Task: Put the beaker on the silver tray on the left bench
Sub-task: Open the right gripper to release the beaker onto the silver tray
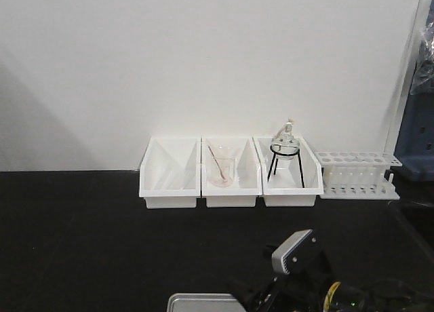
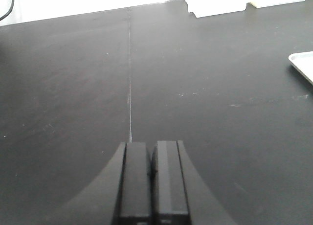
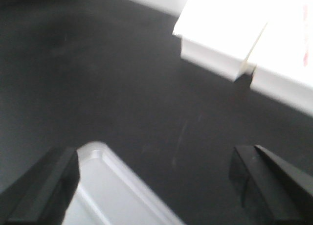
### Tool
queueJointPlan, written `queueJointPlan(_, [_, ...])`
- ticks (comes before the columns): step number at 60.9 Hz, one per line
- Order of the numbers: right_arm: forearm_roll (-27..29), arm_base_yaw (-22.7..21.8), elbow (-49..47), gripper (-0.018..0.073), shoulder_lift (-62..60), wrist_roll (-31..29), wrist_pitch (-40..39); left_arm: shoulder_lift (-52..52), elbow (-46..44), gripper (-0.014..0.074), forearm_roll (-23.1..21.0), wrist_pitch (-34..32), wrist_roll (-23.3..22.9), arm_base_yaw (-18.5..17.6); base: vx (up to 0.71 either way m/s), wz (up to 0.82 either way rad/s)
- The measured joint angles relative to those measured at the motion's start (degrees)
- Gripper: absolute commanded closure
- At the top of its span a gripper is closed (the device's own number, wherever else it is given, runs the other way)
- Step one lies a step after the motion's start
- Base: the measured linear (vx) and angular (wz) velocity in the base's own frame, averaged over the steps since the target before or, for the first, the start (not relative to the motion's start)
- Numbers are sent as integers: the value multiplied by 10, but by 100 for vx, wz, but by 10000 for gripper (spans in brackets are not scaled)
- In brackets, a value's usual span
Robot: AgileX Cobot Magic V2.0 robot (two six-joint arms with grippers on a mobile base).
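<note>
Risk first: the right gripper point(image 3: 156, 186) hung with its jaws spread wide and nothing between them, low by the far edge of the silver tray point(image 3: 105, 186), and the beaker could not be found in any view. If it had been set down on the tray, it lay below the edge of the pictures; a lowering or a swing of the arm from here could knock over glass the cameras did not show. The right wrist view was blurred, so contact between fingers and tray could not be judged. The left gripper point(image 2: 152, 178) sat closed, fingers together on nothing, above the black worktop of the left bench point(image 2: 73, 88), with a corner of the tray at the right edge. At the back stood three white bins point(image 1: 169, 180); the middle one held a clear vessel with a rod point(image 1: 221, 169), another a flask on a tripod point(image 1: 285, 152), and a test-tube rack point(image 1: 357, 175) stood beside them.
</note>
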Motion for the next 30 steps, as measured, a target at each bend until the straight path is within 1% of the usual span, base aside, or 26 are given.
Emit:
queueJointPlan(2, [-2,0,0,76,-27,14,13,0,0,595,0,0,0,0,0,0])
queueJointPlan(3, [-3,0,1,91,-44,26,22,0,0,595,0,0,0,0,0,0])
queueJointPlan(5, [-7,0,1,169,-68,44,37,0,0,595,0,0,0,0,0,0])
queueJointPlan(6, [-9,0,1,221,-80,53,46,0,0,595,0,0,0,0,0,0])
queueJointPlan(8, [-15,0,1,293,-111,78,69,0,0,595,0,0,0,0,0,0])
queueJointPlan(12, [-33,0,1,503,-178,131,130,0,0,595,0,0,0,0,0,0])
queueJointPlan(14, [-46,0,1,576,-213,157,166,0,0,595,0,0,0,0,0,0])
queueJointPlan(16, [-59,0,1,577,-240,183,197,0,0,595,0,0,0,0,0,0])
queueJointPlan(19, [-84,0,2,575,-295,222,264,0,0,595,0,0,0,0,0,0])
queueJointPlan(24, [-108,1,5,573,-373,277,375,0,0,595,0,0,0,0,0,0])
queueJointPlan(27, [-111,1,10,572,-415,297,442,0,0,595,0,0,0,0,0,0])
queueJointPlan(30, [-112,1,21,571,-457,308,484,0,0,595,0,0,0,0,0,0])
